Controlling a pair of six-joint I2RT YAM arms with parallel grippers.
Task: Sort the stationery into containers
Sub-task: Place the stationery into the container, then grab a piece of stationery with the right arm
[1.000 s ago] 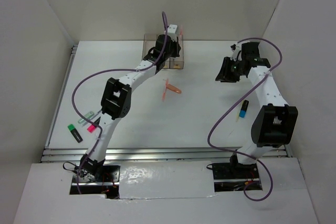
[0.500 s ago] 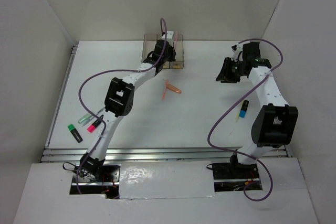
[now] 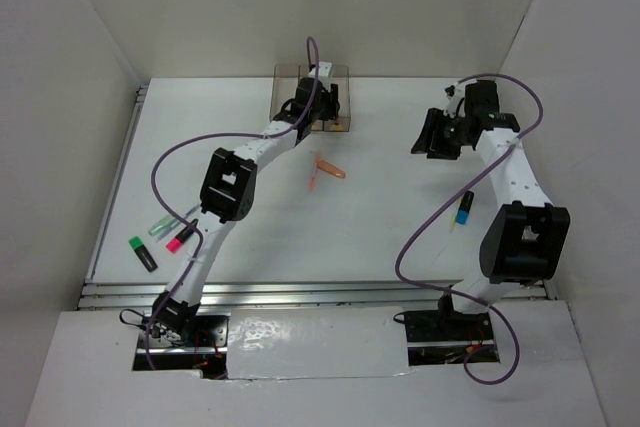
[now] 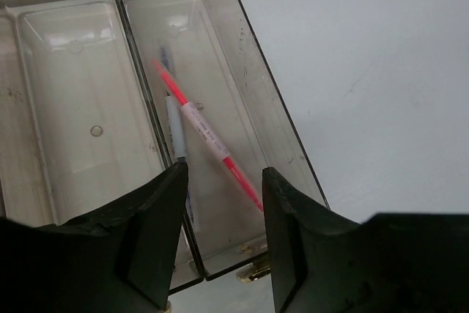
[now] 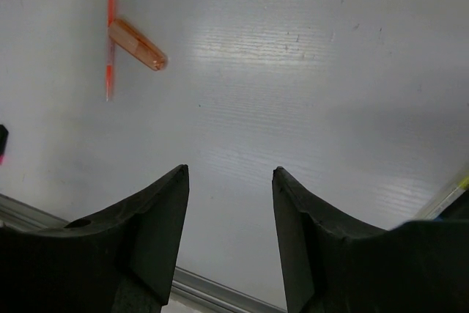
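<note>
From above, my left tool (image 3: 322,97) has dropped low over the containers (image 3: 288,73) since a second ago. The orange-salmon pens (image 3: 324,169) and the blue-tipped marker (image 3: 465,209) wait on the surface (image 3: 380,237).

Left wrist: jaws wide apart, gripping nothing. A pink pen (image 4: 209,137) lies in the end compartment, so I judge it delivered.

Right wrist: the right tool (image 5: 229,177) is spread wide, empty, above bare surface.
</note>
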